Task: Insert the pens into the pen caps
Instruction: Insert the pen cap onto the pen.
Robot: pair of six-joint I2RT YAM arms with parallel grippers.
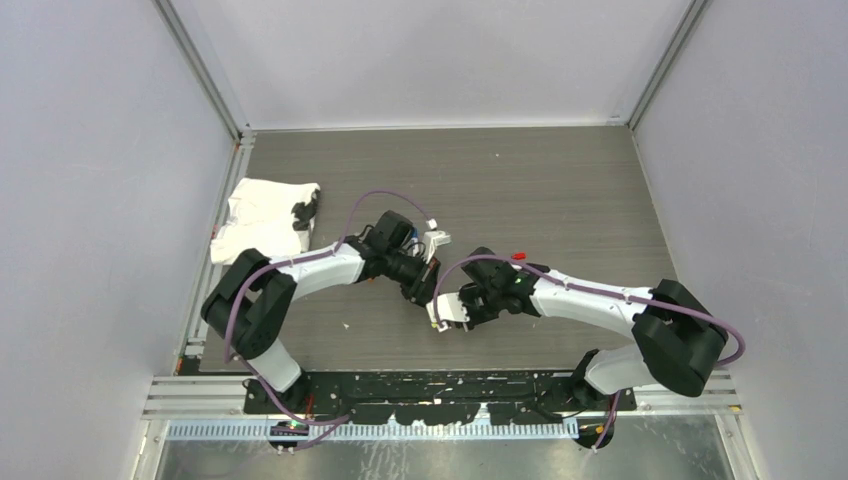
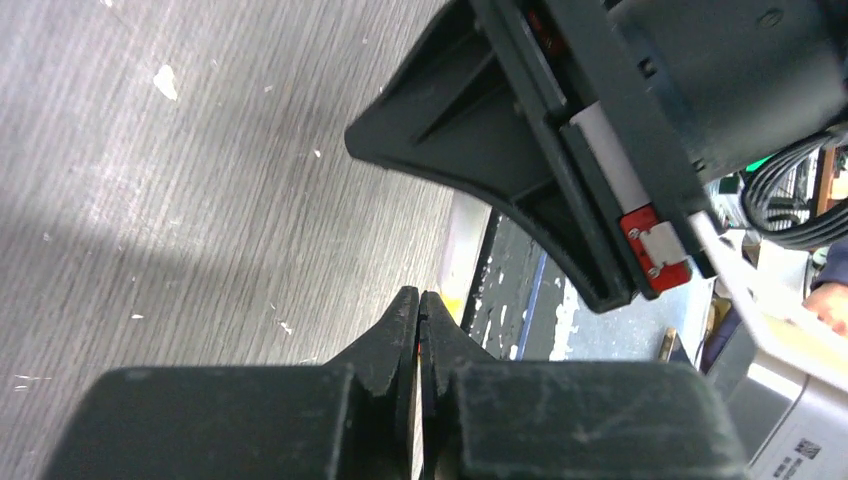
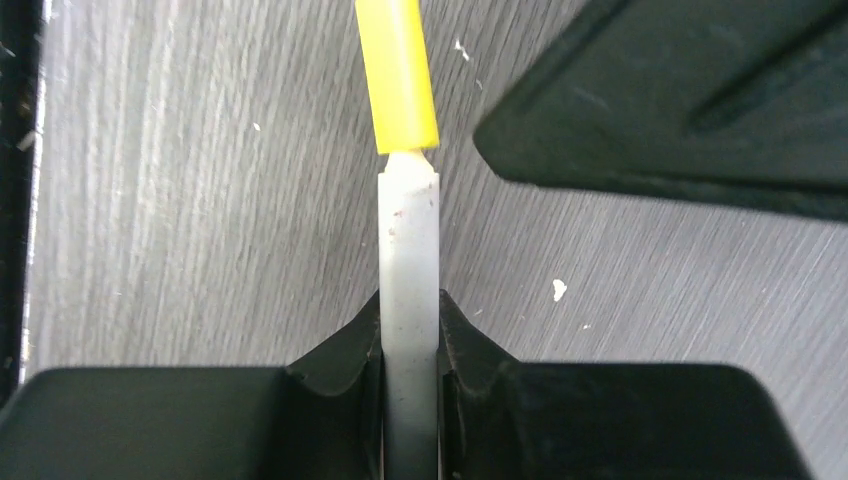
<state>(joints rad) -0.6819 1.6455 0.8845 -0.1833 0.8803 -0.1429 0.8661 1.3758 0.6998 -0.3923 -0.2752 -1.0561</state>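
My right gripper (image 3: 409, 296) is shut on the white barrel of a pen (image 3: 408, 230), which sticks straight out past the fingertips. A yellow pen cap (image 3: 398, 75) sits on the pen's far end, tilted slightly left, and runs out of the top of the right wrist view. My left gripper (image 2: 420, 296) is shut, its fingers pressed together with nothing clearly between them. From above, the left gripper (image 1: 424, 288) and the right gripper (image 1: 441, 308) meet at mid-table, almost touching. A red cap lies on the table behind the right gripper.
A crumpled white cloth (image 1: 258, 218) lies at the far left of the table, with a small dark item (image 1: 305, 212) on its right edge. Walls enclose the table (image 1: 560, 190) on three sides. The table's near edge and the floor show beyond the left fingertips.
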